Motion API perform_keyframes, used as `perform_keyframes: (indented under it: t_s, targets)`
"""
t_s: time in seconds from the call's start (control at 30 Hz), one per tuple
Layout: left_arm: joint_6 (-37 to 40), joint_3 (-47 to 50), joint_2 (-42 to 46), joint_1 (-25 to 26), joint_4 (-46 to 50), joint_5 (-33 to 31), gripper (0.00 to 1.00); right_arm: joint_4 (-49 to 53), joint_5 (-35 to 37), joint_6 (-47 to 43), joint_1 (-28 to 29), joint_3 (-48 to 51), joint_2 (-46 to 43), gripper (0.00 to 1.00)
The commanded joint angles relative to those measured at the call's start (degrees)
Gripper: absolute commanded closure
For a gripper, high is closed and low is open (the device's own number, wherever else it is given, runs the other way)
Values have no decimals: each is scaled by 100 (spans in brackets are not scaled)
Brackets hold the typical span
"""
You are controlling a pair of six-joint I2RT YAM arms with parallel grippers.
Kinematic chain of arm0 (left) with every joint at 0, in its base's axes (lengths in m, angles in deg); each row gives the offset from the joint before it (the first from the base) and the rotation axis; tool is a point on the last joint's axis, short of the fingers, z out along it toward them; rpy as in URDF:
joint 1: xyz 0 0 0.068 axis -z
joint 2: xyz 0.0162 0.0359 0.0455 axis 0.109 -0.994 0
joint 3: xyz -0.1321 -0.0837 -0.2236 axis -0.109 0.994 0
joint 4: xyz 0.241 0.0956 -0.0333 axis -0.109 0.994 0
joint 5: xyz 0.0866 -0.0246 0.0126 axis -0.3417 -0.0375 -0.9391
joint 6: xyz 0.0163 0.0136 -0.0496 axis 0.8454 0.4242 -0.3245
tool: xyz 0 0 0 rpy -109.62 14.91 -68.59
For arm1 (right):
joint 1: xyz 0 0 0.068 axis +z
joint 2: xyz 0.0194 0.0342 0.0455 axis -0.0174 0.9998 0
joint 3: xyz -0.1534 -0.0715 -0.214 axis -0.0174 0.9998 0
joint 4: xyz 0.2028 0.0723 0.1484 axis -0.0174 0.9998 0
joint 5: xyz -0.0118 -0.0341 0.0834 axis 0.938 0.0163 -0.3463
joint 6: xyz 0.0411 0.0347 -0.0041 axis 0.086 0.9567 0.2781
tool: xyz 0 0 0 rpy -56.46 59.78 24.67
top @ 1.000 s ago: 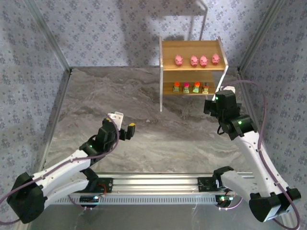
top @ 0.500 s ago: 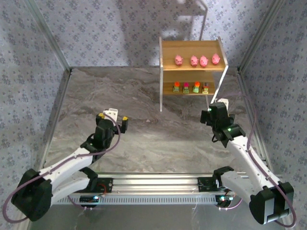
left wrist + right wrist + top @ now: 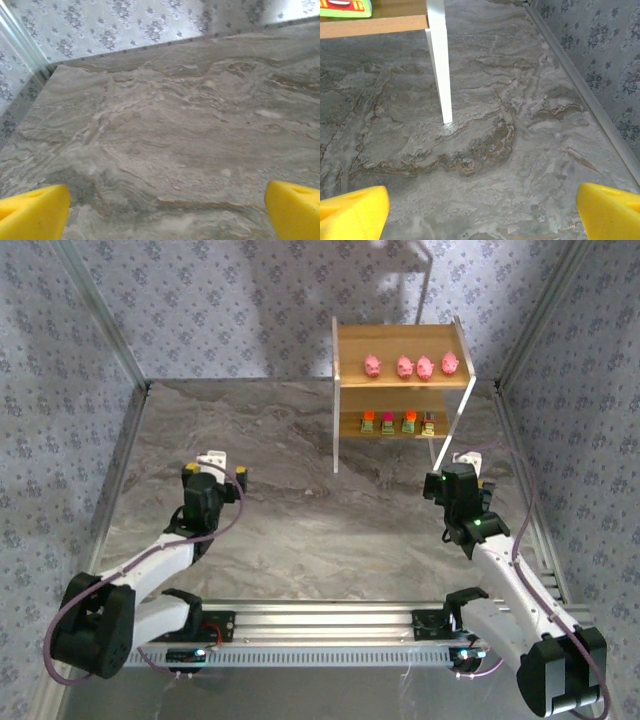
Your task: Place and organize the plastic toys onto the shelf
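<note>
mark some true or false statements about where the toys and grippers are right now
1. Four pink pigs stand on the upper board of the shelf. True.
2. The blocky toys lie on the table. False: they sit in a row on the shelf's lower board.
3. The left gripper holds a pig. False: it is open and empty above the table.
4. The right gripper is open, near a white shelf leg. True.
</note>
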Motion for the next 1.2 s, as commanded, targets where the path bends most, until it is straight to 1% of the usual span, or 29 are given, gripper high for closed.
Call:
perform_keyframes:
  t_s: [0.0,0.17,0.2,0.27,0.33,0.5,0.6,0.67,0.83,0.97,1.07,1.13,1.17]
  targets:
    - [21,24,-23,-455,-445,759,0,-434,1,-212,-80,112,-129,2]
    - [-75,109,-431,-952,-803,980,1,-553,39,-363,-112,181,-165,2]
    - [-17,62,-454,-1002,-627,1020,0,-548,38,-376,-128,185,-159,2]
    - [117,132,-586,-1079,-889,993,0,-605,-24,-386,-177,219,-185,2]
    - [84,135,-694,-1195,-985,1034,1,-661,-78,-394,-209,253,-180,3]
    - [39,177,-889,-1514,-1277,1433,1,-782,-167,-463,-285,302,-149,3]
    - [-17,183,-1110,-1705,-1567,1672,0,-1109,-108,-491,-331,463,-157,3]
    - [-99,122,-1247,-1834,-1558,1853,0,-1425,-162,-537,-349,607,-177,3]
    - [-141,169,-1578,-1894,-1878,1941,0,-1953,-227,-699,-360,782,-44,3]
    - [-67,95,-1942,-1896,-2066,2156,0,-2336,-297,-859,-368,883,134,4]
    - [-118,126,-2247,-1903,-2369,2056,0,-2553,-269,-948,-393,967,227,4]
    - [-73,119,-2424,-1902,-2524,2167,0,-2702,-306,-1017,-433,1014,254,4]
    - [-18,60,-2386,-1905,-2323,2289,0,-2788,-352,-1042,-452,1034,272,4]
